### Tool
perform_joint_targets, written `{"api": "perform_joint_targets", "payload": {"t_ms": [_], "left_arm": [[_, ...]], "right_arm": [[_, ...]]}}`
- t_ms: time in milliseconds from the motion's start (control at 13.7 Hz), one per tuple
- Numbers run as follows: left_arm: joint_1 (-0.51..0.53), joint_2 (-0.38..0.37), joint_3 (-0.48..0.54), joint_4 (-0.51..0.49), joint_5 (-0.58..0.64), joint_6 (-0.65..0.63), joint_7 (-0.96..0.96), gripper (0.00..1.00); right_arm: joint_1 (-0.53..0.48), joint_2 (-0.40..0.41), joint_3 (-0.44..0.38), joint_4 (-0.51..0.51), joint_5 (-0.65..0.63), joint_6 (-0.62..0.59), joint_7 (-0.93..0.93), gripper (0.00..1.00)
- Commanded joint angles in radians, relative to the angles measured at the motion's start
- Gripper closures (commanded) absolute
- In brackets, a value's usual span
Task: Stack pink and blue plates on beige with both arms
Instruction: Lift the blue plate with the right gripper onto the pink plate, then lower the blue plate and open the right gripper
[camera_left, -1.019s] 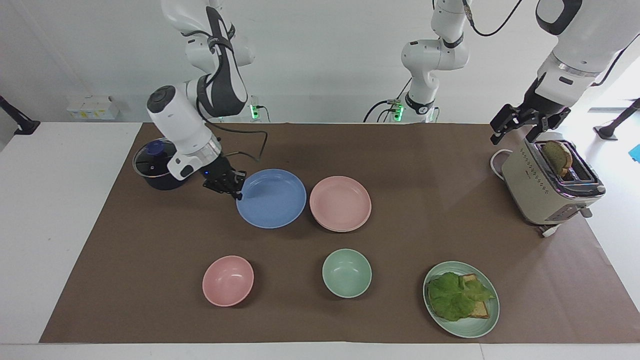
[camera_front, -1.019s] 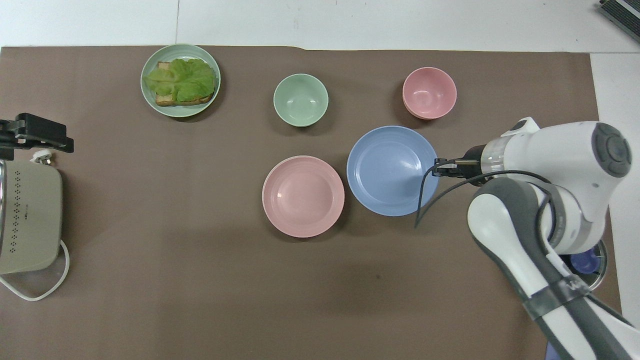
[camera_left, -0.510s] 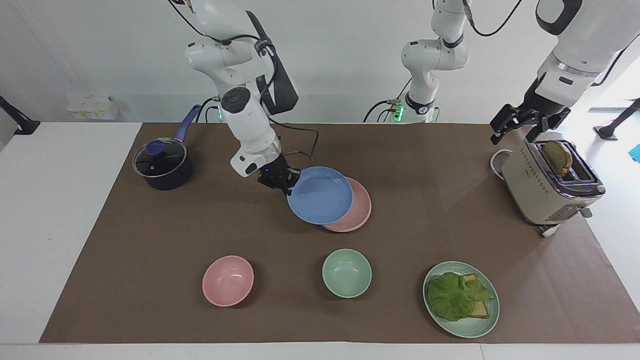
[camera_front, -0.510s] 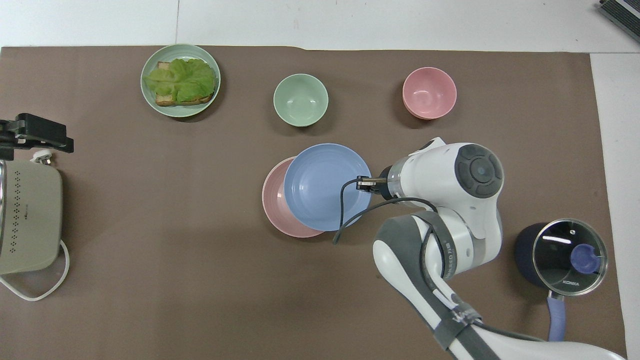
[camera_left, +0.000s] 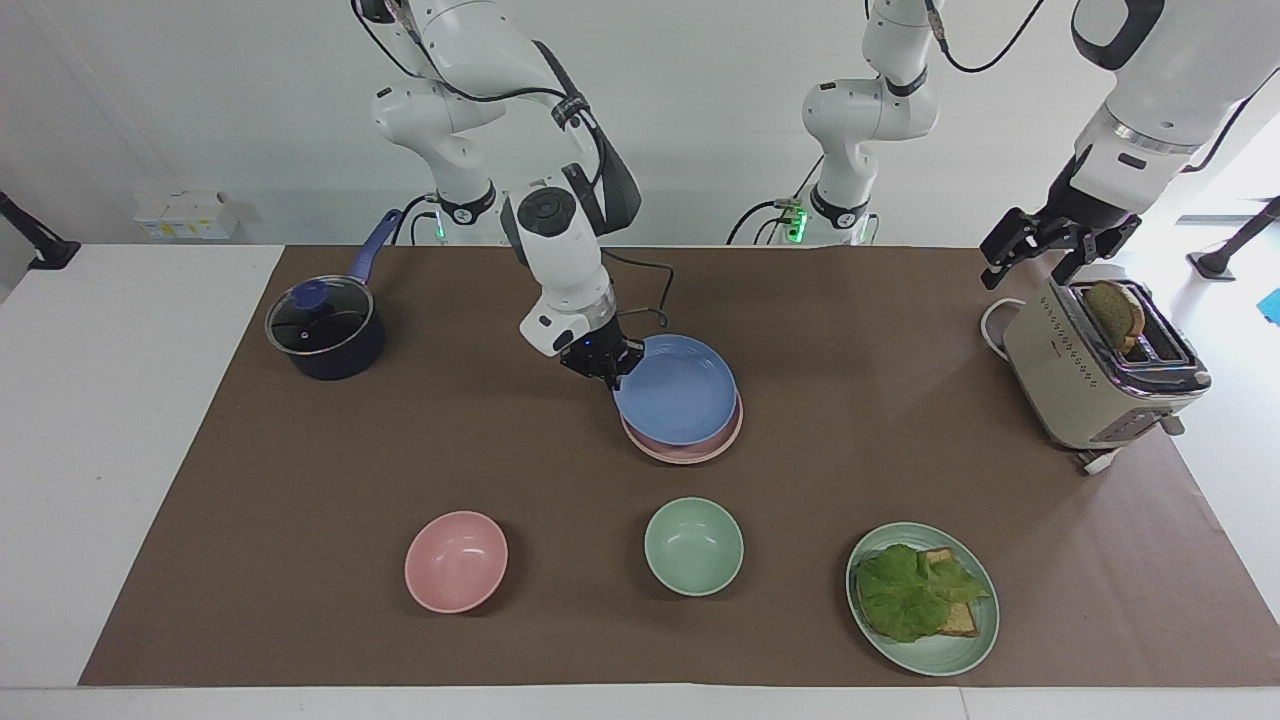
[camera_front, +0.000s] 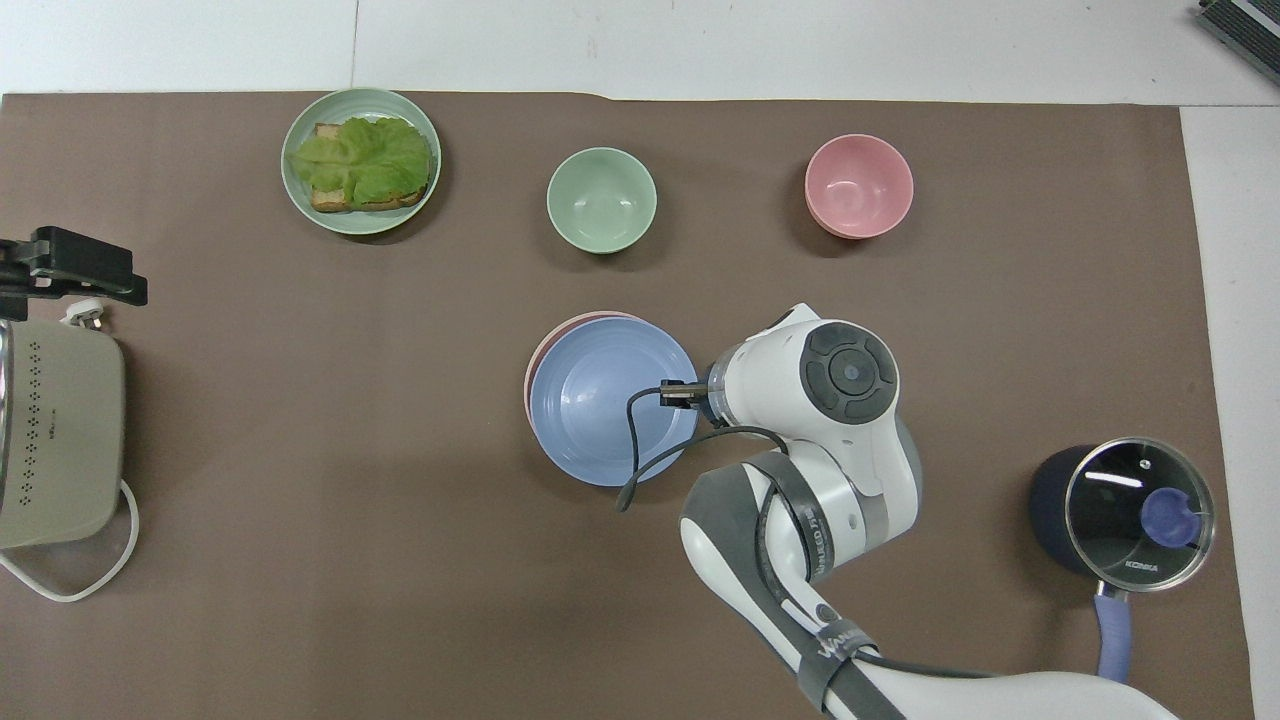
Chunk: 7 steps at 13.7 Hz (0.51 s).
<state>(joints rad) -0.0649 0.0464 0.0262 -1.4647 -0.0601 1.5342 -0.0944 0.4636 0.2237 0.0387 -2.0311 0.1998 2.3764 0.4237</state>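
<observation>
My right gripper (camera_left: 612, 372) (camera_front: 672, 395) is shut on the rim of the blue plate (camera_left: 680, 395) (camera_front: 600, 400). It holds that plate slightly tilted, almost squarely over the pink plate (camera_left: 690, 450) (camera_front: 560, 328) in the middle of the brown mat. Only a thin crescent of pink shows past the blue edge. I cannot tell whether the two plates touch. The beige plate is hidden. My left gripper (camera_left: 1030, 268) (camera_front: 100, 275) waits open in the air over the toaster, holding nothing.
A beige toaster (camera_left: 1095, 375) with a bread slice in it stands at the left arm's end. A dark pot with a glass lid (camera_left: 325, 330) sits at the right arm's end. Farther from the robots lie a pink bowl (camera_left: 456, 560), a green bowl (camera_left: 693, 546) and a green plate (camera_left: 950, 655) with lettuce toast.
My right gripper has carried the blue plate off the mat, sideways from beside the pot to over the pink plate. The left arm has not moved.
</observation>
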Motion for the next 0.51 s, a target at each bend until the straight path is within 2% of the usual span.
{"api": "perform_joint_targets", "payload": {"t_ms": [0,437], "left_arm": [[0.002,-0.01,-0.002,-0.006,0.019,-0.012,0.001,0.0],[0.002,-0.01,-0.002,-0.006,0.02,-0.012,0.001,0.0]], "right_arm": [[0.012,0.02,-0.003,0.014,-0.025,0.029,0.035,1.0],[0.007,0.042,-0.003,0.017,-0.023,0.072,0.035,1.0]]}}
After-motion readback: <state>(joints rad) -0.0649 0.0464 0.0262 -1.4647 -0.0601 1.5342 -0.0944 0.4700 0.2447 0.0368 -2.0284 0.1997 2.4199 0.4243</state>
